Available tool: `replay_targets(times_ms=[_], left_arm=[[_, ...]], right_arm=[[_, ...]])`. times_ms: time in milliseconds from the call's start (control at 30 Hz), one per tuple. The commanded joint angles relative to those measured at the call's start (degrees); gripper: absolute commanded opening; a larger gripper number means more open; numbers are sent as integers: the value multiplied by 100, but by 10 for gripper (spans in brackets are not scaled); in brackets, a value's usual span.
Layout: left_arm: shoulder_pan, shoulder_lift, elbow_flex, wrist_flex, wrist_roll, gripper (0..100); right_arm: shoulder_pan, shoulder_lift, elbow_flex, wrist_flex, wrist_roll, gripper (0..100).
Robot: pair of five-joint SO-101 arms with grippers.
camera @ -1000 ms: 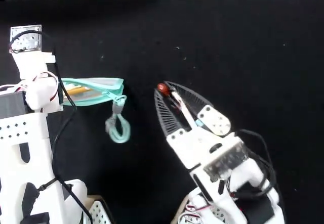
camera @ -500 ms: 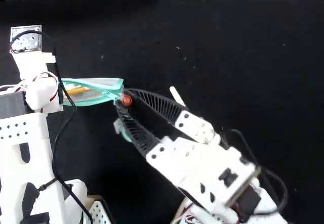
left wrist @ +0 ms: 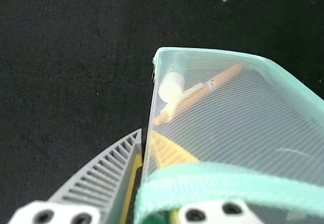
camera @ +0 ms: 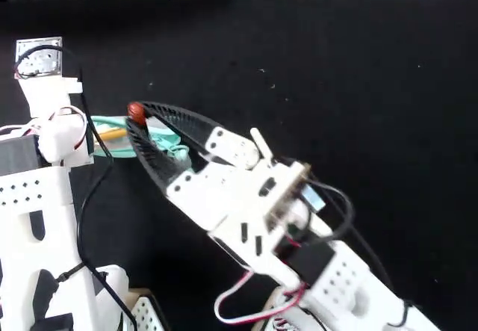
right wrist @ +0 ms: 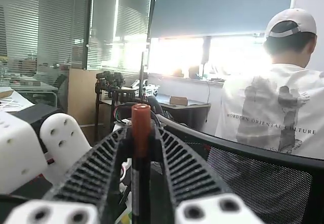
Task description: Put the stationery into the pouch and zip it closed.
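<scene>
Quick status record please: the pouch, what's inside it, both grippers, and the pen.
pouch: mint, translucent, held at one end by the left gripper over the black table
inside pouch: orange pencil, a pale stubby item, something yellow
left gripper: shut on pouch
right gripper: shut on the red-capped pen, tips above the pouch's free end
pen: not yet in the pouch
zipper: covered by the right gripper, cannot tell
</scene>
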Motion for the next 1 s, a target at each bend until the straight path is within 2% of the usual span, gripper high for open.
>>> replay_targets(times_ms=[0,233,433,633,967], left_arm=[[-40,114,163,-88,18,30],[-40,114,163,-88,18,30],[-40,114,224,-105,18,30],[-40,114,251,-114,18,30],[-31,114,277,-114,18,30]], right_arm=[[26,462,-409,-211,-35,12],[26,259,-725,-167,-35,12],[26,-84,-145,-97,-26,12],[18,-84,-277,-651,-26,12],[18,295,-567,-703,-26,12]])
